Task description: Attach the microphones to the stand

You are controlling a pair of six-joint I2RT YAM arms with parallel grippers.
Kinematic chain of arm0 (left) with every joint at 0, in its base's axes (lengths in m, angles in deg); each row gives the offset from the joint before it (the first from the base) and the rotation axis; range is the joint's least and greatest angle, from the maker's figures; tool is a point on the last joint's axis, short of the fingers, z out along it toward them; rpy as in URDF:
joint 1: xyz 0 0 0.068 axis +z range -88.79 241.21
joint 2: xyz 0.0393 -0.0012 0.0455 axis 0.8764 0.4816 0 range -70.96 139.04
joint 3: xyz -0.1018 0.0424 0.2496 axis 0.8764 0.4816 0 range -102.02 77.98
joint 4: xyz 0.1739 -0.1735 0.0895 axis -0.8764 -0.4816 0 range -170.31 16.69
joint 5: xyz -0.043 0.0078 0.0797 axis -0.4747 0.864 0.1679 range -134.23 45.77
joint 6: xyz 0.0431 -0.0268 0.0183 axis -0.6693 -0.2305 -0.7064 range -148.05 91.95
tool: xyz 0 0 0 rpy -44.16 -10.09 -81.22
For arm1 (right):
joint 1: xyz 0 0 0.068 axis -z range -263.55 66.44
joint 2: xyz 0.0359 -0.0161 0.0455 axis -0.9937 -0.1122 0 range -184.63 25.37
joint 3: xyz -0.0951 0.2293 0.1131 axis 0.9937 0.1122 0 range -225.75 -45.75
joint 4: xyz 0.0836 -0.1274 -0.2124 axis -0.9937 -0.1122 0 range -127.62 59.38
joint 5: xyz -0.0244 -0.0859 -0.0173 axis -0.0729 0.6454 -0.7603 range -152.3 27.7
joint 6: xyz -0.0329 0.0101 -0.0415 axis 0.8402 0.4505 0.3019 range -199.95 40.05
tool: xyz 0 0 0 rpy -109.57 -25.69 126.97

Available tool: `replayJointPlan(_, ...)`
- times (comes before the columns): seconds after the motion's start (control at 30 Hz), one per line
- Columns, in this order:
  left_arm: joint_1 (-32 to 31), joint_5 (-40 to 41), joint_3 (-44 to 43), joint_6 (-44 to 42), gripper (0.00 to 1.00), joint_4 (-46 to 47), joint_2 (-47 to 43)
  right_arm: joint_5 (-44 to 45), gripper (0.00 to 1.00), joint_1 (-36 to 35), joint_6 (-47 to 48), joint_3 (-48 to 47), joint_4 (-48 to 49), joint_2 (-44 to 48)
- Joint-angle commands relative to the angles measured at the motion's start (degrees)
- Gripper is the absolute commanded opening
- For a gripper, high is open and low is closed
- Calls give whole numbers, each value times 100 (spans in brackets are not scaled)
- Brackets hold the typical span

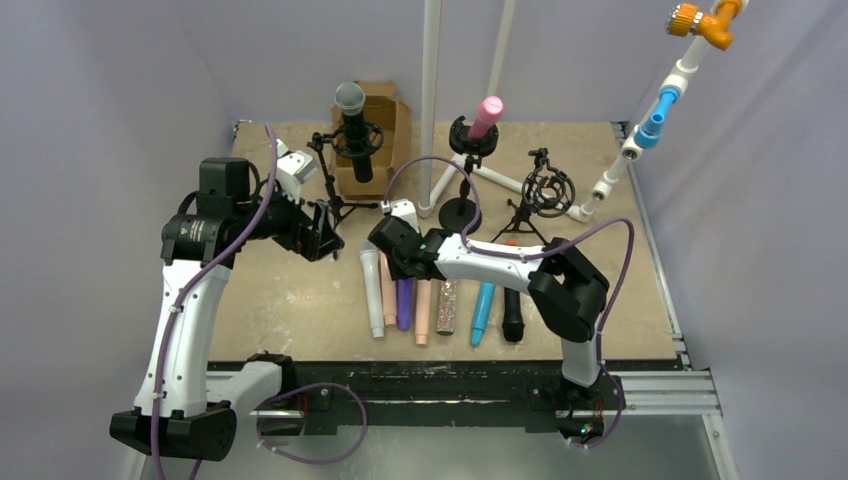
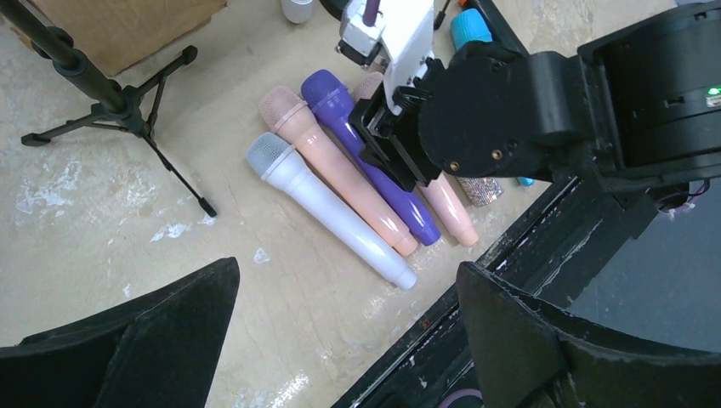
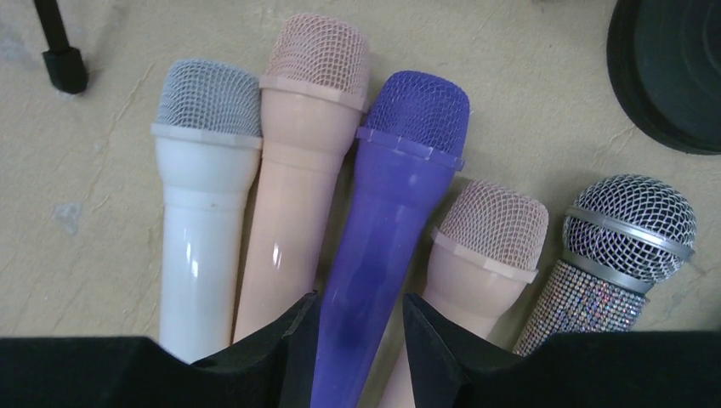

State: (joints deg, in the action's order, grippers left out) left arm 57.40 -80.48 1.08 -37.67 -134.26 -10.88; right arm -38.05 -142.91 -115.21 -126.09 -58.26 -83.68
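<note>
Several microphones lie in a row on the table: white [image 1: 373, 295], peach [image 1: 388, 290], purple [image 1: 404, 308], pale pink [image 1: 423, 318], silver glitter [image 1: 446, 308], blue [image 1: 483, 313], black [image 1: 512, 316]. My right gripper [image 1: 392, 252] is part open over the purple microphone [image 3: 391, 195] just below its head, a finger on each side; the microphone still lies flat between the peach [image 3: 302, 170] and pale pink [image 3: 480, 255] ones. My left gripper [image 1: 325, 240] is open and empty [image 2: 349, 268], left of the row. A black microphone [image 1: 352, 125] and a pink one [image 1: 487, 113] sit in stands. A third stand's mount [image 1: 548, 192] is empty.
A cardboard box [image 1: 385, 120] stands behind the left tripod stand [image 2: 119, 106]. White pipes [image 1: 430, 100] rise at the back centre. The middle stand's round black base [image 3: 672, 76] sits just beyond the glitter microphone [image 3: 612, 255]. The table's black front rail [image 2: 510, 255] is along its near edge.
</note>
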Motion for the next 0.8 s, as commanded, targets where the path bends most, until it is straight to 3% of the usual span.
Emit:
replayJointPlan(0.0,39,-168,37,-25,100,-11,-41,-59,44,104,-200,-5,390,-95)
replayJointPlan(0.5,39,-222,43,-193,100,-154,15,116,50,148,-417,35,438,-647)
replayJointPlan(0.63,39,-340,112,-180,100,-157,62,210,43,149,-454,75,489,-529)
replayJointPlan(0.77,39,-409,129,-182,100,-173,83,342,23,144,-469,-25,495,-113)
